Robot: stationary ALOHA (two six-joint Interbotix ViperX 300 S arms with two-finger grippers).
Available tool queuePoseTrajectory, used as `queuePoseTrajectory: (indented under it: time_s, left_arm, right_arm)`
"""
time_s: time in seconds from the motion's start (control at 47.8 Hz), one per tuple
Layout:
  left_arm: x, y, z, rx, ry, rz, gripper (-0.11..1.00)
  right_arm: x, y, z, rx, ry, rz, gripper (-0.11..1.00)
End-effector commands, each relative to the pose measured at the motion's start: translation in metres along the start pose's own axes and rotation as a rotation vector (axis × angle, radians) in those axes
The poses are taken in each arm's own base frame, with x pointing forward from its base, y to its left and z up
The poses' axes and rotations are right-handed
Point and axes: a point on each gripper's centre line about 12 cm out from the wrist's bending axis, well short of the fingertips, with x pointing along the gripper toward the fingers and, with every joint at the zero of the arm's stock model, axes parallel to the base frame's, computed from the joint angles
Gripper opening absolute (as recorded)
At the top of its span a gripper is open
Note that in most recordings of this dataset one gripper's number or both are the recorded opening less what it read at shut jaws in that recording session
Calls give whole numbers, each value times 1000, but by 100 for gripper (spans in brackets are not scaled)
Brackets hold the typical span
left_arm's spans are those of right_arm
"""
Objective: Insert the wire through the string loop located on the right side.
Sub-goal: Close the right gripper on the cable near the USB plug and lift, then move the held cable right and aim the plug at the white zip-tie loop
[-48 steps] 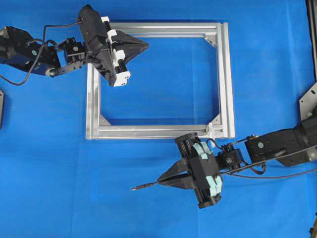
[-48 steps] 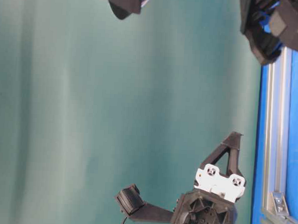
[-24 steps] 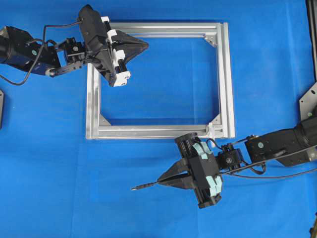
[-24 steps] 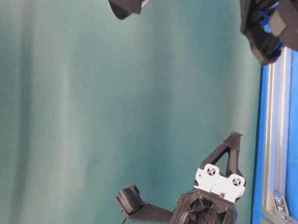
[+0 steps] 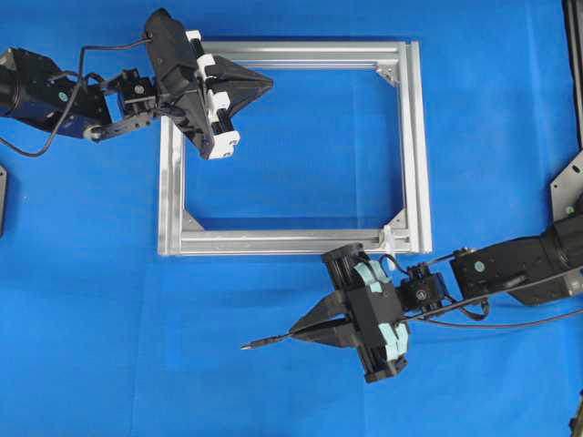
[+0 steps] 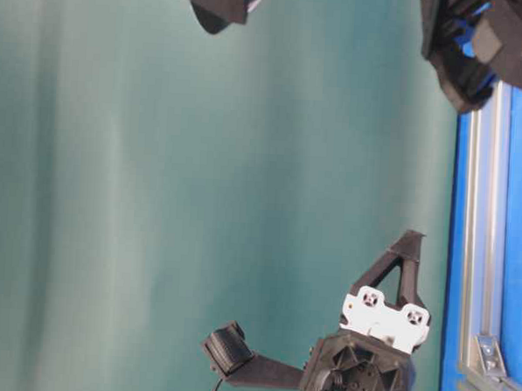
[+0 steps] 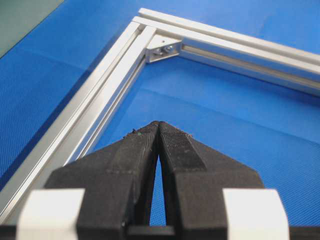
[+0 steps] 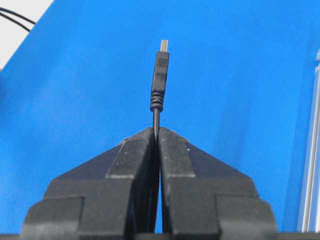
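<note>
Blue table [image 5: 109, 300] carries a silver frame [image 5: 414, 137]. Below the frame, the right gripper [image 5: 296, 332] pinches the wire [image 5: 264, 343], plug pointing away from the string loop [image 5: 389, 238] at the frame's lower right corner; the left gripper [image 5: 266, 84] is pressed together, empty.

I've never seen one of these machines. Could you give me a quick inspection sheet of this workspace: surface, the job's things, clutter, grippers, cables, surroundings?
Surface: blue cloth, flat.
Job's things: wire with plug tip pointing away from the silver frame; string loop at the frame's lower right corner, not yet threaded.
Clutter: nothing seen.
Grippers: right gripper shut on the wire; left gripper shut, holding nothing, above the frame's upper left corner.
Cables: black arm cables trailing right.
Surroundings: green backdrop.
</note>
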Motion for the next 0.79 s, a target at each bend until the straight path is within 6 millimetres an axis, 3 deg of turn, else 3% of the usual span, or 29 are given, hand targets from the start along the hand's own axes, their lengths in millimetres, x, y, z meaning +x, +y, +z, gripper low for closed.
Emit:
queuePoseTrajectory:
  time_s: [0.0,0.774]
  left_arm:
    - [-2,0,15,-1,-44,-1,0]
    - [-2,0,16,-4,-46,-1,0]
  right_arm:
    - [-3,2,19,1,-55,7,-4]
    - [-11,8,10,4,-31,19,-4]
